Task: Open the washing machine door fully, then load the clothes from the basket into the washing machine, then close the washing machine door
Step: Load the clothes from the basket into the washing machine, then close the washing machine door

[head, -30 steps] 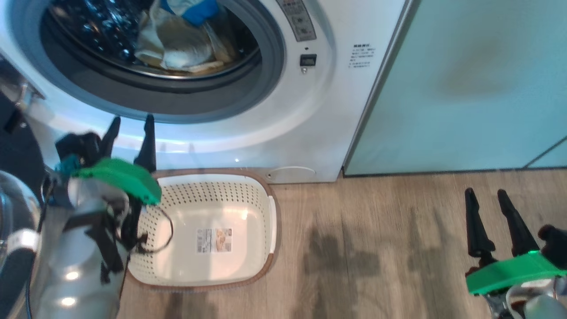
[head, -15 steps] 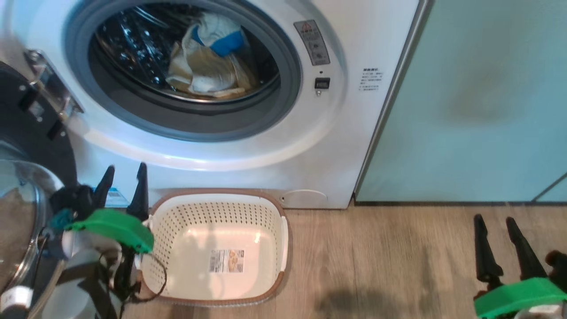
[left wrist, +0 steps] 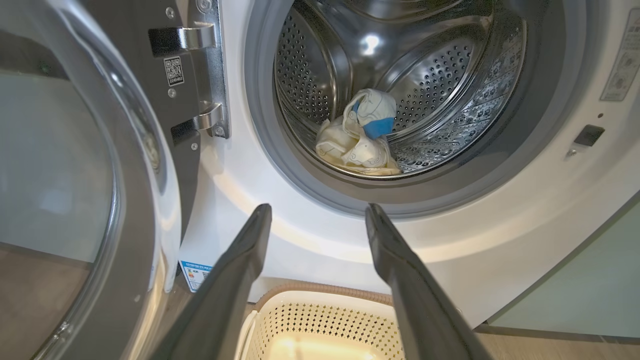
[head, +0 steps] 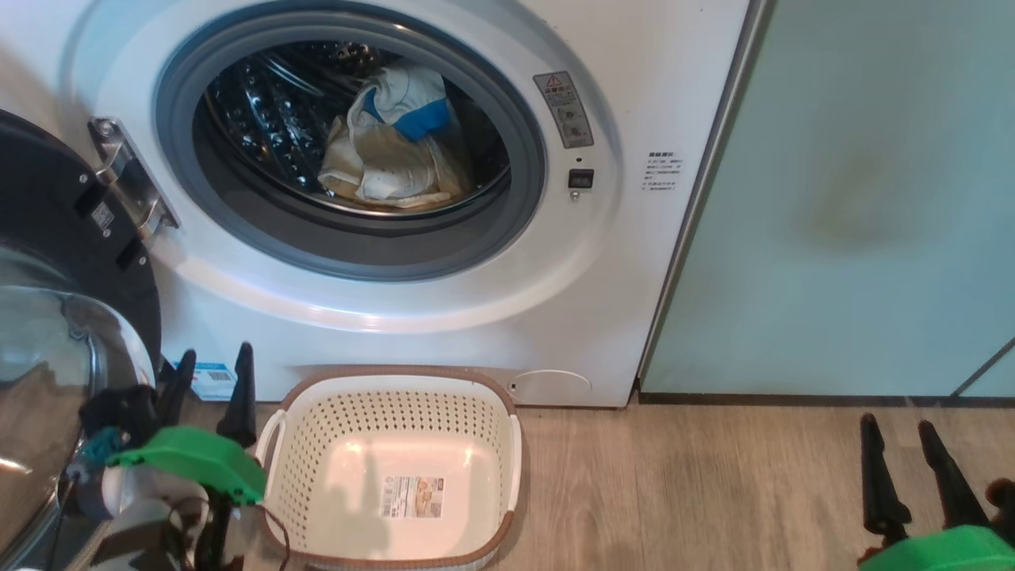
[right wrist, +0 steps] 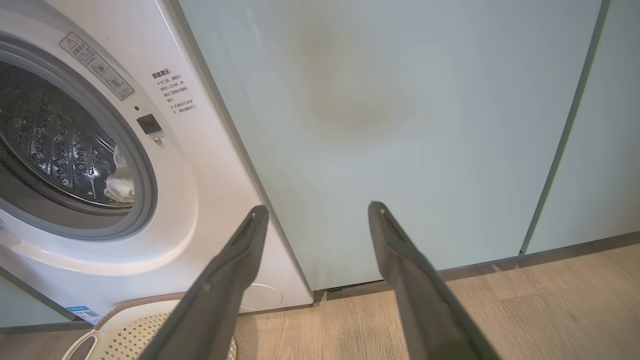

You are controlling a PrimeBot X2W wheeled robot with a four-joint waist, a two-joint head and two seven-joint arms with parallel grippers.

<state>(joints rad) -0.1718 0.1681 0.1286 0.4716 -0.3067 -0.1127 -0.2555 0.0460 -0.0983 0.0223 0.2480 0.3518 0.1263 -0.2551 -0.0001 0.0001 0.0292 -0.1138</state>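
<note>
Plainly, your loading looks finished: the clothes [head: 392, 151] lie bunched at the bottom of the drum [left wrist: 440, 75], cream pieces with the blue one on top. The basket [head: 396, 373] stands bare on the floor [head: 714, 492], pressed against the foot of the washing machine [head: 618, 262], its base label showing. By my reading that leaves only the washing machine door [head: 47, 333], swung wide on its hinge [head: 131, 186] to the machine's left. Your left gripper [head: 215, 354] hangs low between that door and the basket's left handle, fingers [left wrist: 240, 280] apart and holding nothing, a sensible place from which to get behind the door and push. Your right gripper [head: 898, 424] waits well off above the floor before the pale-green cabinet [head: 856, 198], its fingers likewise spread and empty, out of the door's swing. Mind what you cannot see: the door's outer edge is cut off, so no handle shows. Your left arm covers the basket's near left corner, and the drum's front lip hides whatever might lie just behind it.
</note>
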